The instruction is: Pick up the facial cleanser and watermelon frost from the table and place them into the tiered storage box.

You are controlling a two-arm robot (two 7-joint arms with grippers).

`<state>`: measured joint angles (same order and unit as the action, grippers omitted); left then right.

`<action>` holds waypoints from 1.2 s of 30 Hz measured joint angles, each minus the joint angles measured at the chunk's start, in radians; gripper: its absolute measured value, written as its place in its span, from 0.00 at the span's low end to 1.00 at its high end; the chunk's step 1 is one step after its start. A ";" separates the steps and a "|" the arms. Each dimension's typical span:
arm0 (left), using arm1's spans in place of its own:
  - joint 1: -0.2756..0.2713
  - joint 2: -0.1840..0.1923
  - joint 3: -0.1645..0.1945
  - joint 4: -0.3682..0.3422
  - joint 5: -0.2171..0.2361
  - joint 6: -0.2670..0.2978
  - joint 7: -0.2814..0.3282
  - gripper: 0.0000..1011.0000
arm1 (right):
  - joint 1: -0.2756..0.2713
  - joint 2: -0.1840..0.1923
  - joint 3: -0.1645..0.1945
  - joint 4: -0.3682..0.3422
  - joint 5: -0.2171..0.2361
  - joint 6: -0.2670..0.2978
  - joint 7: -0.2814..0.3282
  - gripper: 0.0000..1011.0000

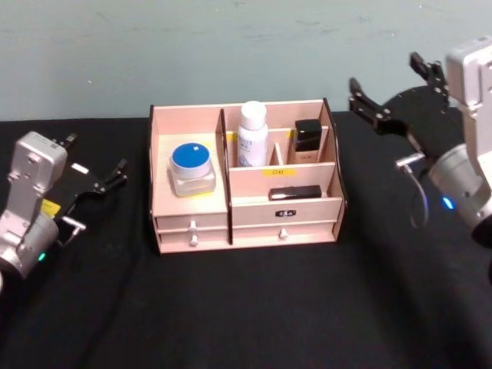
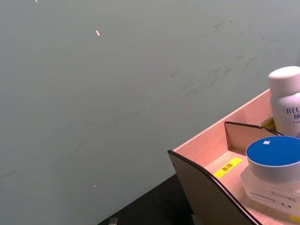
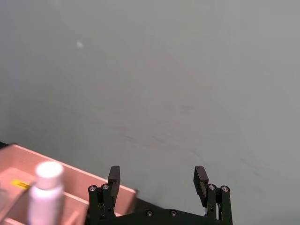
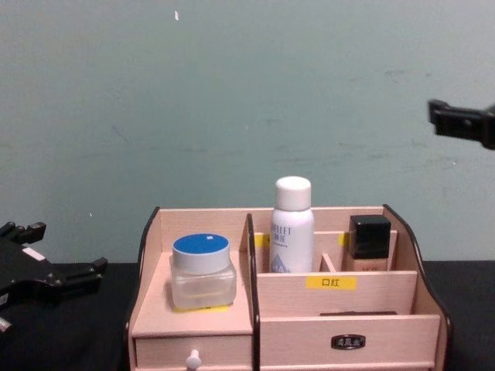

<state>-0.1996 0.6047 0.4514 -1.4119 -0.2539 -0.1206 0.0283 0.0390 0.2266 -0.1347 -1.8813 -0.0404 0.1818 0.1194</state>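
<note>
Overhead, black table [image 1: 254, 307], grey-green wall [image 1: 231, 54]; left gripper [image 1: 96, 165] and right gripper [image 1: 392, 84] fingers spread.

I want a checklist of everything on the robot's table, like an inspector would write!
Surface: black table, bare in front of the box.
Job's things: tiered storage box upright at the back; blue-lidded jar in its left compartment, white bottle and black-capped bottle in the rear slots, flat black item on the front tier.
Clutter: nothing seen.
Grippers: left claw open, low, left of the box; right claw open, raised right of the box.
Cables: thin loop by the right wrist.
Surroundings: plain grey-green wall.
</note>
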 joint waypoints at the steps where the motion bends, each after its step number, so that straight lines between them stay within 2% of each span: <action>1: 0.000 0.000 0.000 0.000 0.000 0.000 0.000 1.00 | -0.006 -0.003 0.016 0.008 -0.001 -0.003 -0.007 0.99; 6: 0.000 0.000 0.000 0.000 0.000 0.000 0.000 1.00 | -0.018 -0.016 0.051 0.037 -0.002 -0.005 -0.019 0.99; 12: 0.000 0.000 0.000 0.000 0.000 0.000 0.000 1.00 | -0.027 -0.034 0.073 0.092 0.003 0.004 -0.010 0.99; 19: 0.000 0.000 0.000 0.000 0.000 0.000 0.000 1.00 | -0.031 -0.045 0.077 0.134 0.007 0.023 0.011 0.99; 36: 0.000 0.000 0.000 0.000 0.000 0.000 0.000 1.00 | -0.030 -0.042 0.076 0.126 0.008 0.021 0.010 0.99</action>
<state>-0.1995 0.6047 0.4514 -1.4120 -0.2539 -0.1205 0.0283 0.0091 0.1843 -0.0582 -1.7550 -0.0325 0.2031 0.1292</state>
